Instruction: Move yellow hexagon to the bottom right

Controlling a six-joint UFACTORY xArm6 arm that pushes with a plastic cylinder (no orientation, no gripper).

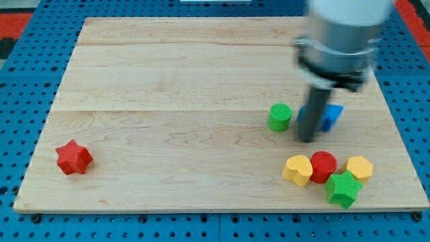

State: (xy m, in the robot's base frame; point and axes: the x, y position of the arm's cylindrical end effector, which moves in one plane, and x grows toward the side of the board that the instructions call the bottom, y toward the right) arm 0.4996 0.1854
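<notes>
The yellow hexagon (359,167) lies near the board's bottom right, close to the red cylinder (323,166) on its left and touching the green star (343,189) below it. A yellow heart-shaped block (297,169) sits left of the red cylinder. My tip (308,140) is above this cluster, between the green cylinder (280,117) on its left and a blue block (330,115) partly hidden behind the rod. The tip touches none of the cluster's blocks.
A red star (73,158) lies near the board's bottom left. The wooden board (168,74) rests on a blue perforated base. The arm's grey body (342,33) hangs over the upper right.
</notes>
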